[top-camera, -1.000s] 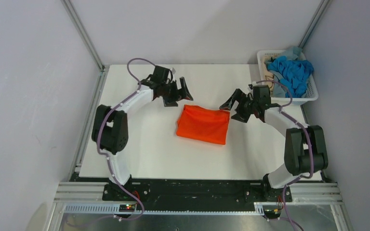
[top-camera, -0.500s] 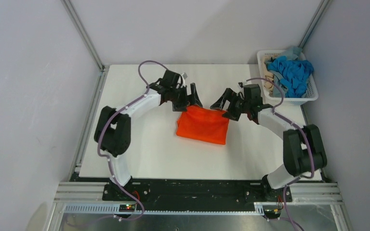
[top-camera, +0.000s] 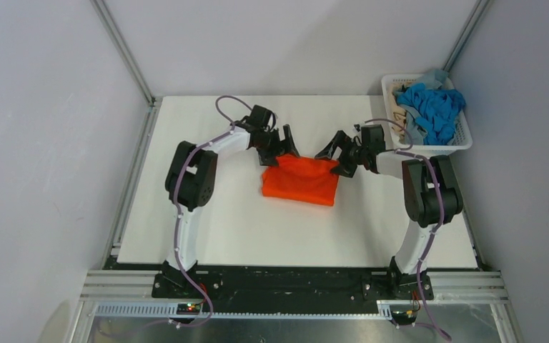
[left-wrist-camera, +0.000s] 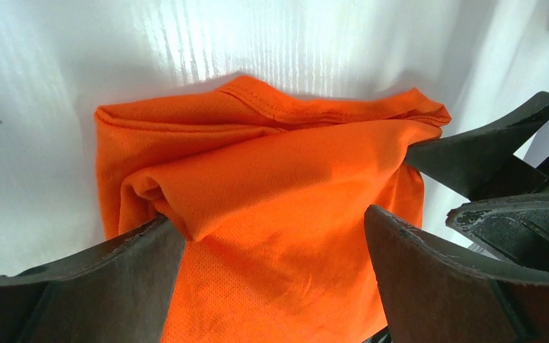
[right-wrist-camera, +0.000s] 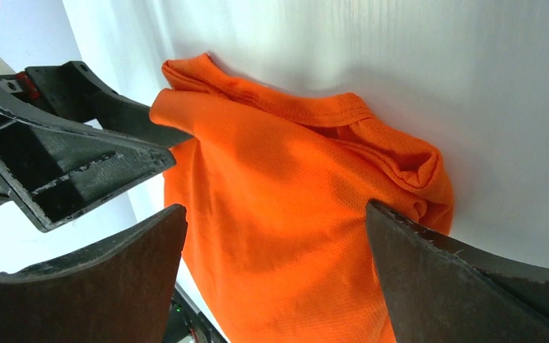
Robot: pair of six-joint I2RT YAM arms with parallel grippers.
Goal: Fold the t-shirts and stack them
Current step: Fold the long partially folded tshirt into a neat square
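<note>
Two wide-open jaw pairs, left gripper (top-camera: 280, 148) and right gripper (top-camera: 337, 158), at far corners of shirt (top-camera: 300, 186): orange mesh, folded rectangle, far edge bunched.

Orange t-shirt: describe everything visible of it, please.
The orange t-shirt lies folded into a rough rectangle on the white table, its far edge bunched. The cloth looks like fine mesh knit, with a stitched hem showing. The open left gripper and open right gripper straddle its far corners, touching the cloth.
</note>
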